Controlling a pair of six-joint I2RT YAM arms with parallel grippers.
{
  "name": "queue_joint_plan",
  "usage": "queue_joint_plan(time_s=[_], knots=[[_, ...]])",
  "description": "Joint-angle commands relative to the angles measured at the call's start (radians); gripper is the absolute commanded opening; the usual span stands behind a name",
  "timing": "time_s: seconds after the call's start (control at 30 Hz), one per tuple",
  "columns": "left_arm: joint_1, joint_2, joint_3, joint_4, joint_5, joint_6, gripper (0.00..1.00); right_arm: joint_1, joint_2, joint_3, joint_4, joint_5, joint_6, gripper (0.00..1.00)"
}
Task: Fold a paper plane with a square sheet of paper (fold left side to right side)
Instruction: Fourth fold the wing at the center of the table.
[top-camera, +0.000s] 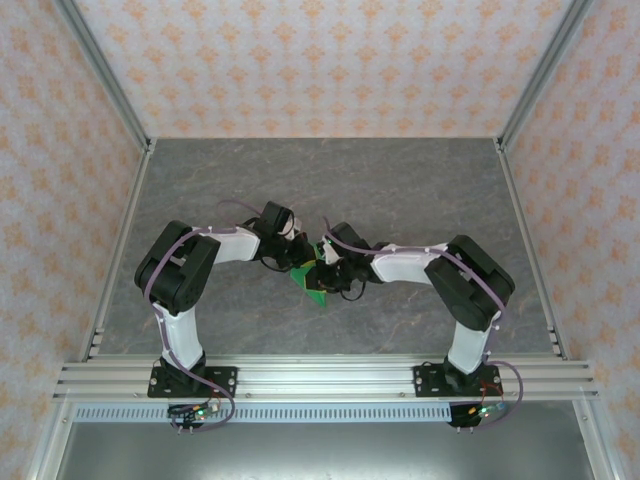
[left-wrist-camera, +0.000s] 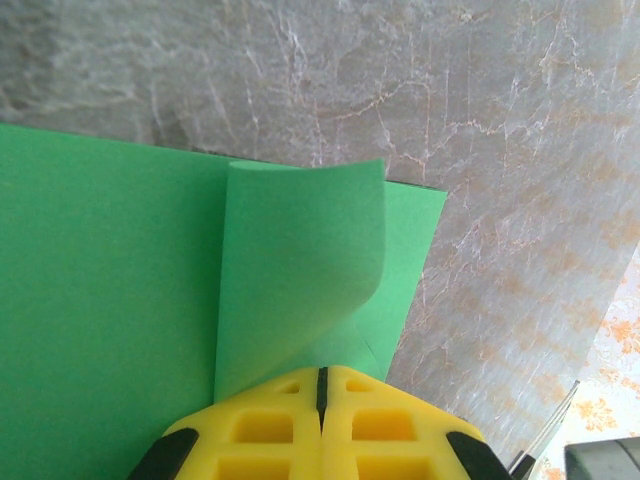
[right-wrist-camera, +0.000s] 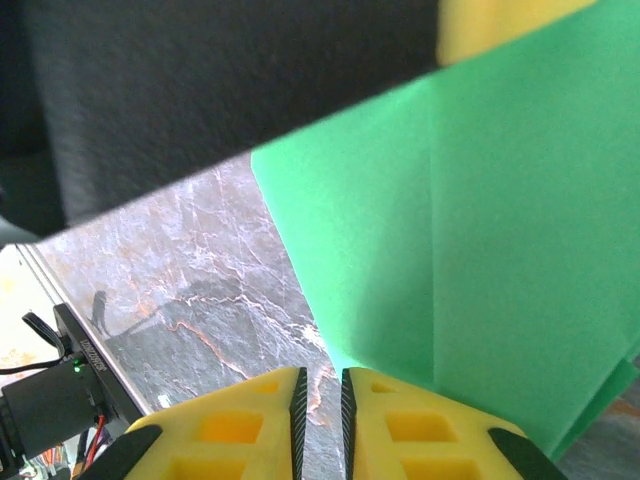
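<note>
Top external view: the left arm (top-camera: 180, 270) and the right arm (top-camera: 465, 280) reach inward and meet over the middle of the grey marbled desk (top-camera: 400, 190). The square sheet of paper (top-camera: 320, 285) lies there between their ends, largely covered by them.

In the left wrist view, the left fingers (left-wrist-camera: 332, 398) are pressed together, the seam between the yellow tips closed. The green paper lies flat on the desk ahead of them. One flap rises from it and curls over, and its lower end runs down behind the fingertips. I cannot tell whether the tips press on it.

In the right wrist view, the right fingers (right-wrist-camera: 354, 402) stand a narrow slit apart, and the desk shows through the gap. A pointed end of the green paper, marked by a straight crease, comes down to just beside the tip of one finger. A dark blurred body (right-wrist-camera: 220, 90) crosses the top of this view.
</note>
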Motion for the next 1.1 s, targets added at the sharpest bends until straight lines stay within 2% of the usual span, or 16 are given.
queue_joint_plan(time_s=[0.0,0.5,1.07], knots=[[-0.005,0.030,-0.037,-0.093,-0.087,0.015,0.04,0.007,-0.001,-0.022,-0.030,0.020,-0.012,0.19],[-0.004,0.030,-0.028,-0.098,-0.090,0.017,0.04,0.037,-0.026,-0.077,-0.008,0.025,0.009,0.18],[-0.003,0.034,-0.022,-0.112,-0.101,0.023,0.04,0.057,-0.044,-0.051,-0.195,0.091,-0.084,0.12]])
